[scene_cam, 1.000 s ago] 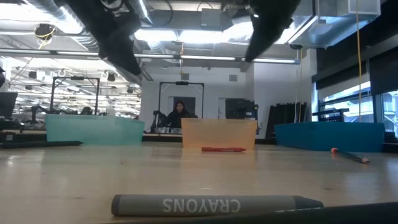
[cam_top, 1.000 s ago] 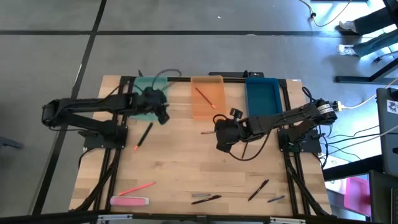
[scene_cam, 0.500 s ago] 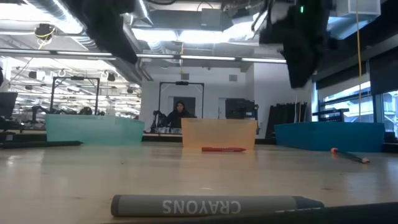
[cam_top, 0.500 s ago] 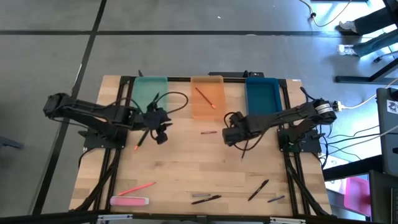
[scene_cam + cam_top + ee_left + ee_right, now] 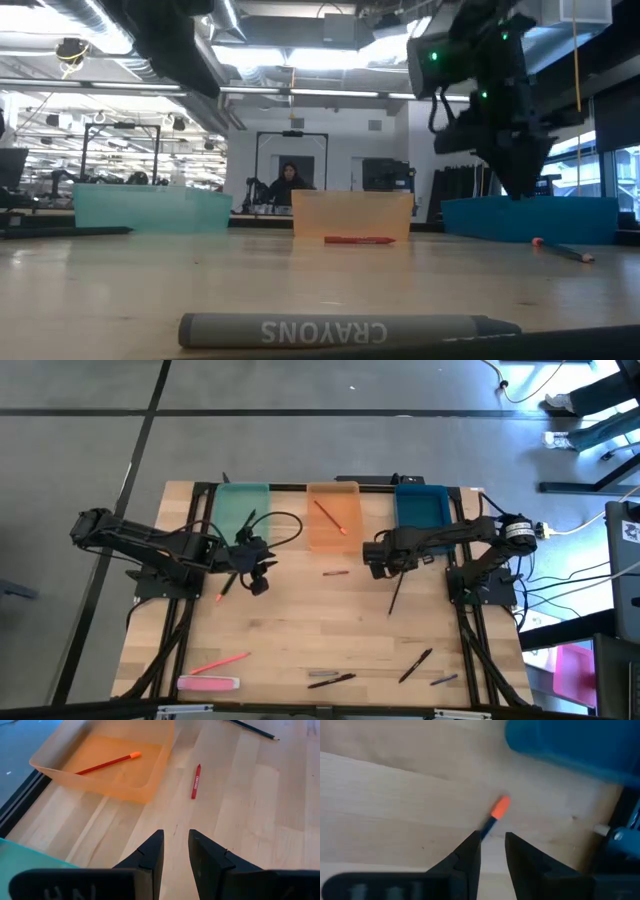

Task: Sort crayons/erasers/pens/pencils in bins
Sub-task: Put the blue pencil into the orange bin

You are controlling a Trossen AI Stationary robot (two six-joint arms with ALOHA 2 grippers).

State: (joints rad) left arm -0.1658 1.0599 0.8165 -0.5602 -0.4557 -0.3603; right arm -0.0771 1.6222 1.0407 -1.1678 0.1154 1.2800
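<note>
Right gripper (image 5: 380, 557) hovers well above the table, clear in the low view, fingers a narrow gap apart and holding nothing. Target looks like the dark pencil (image 5: 396, 594) with an orange end, flat on the wood at about 5 o'clock of that gripper and at 6 o'clock of the blue bin (image 5: 421, 488). Its long axis runs roughly 1 to 7 o'clock. The orange end points to 1 o'clock, toward the blue bin, and the dark tip to 7. Likely risks: the finger gap is slim, so a slightly off descent could land a finger on the stick and roll or skid it. A pinch near the orange end would let the long tail droop and swing. The nearest bin is blue, but the orange bin (image 5: 333, 486) at 11 o'clock already has a red stick, so a wrong-bin drop is possible. Left gripper (image 5: 256, 574) waits at 6 o'clock of the teal bin (image 5: 243, 488), fingers slightly parted, empty.
</note>
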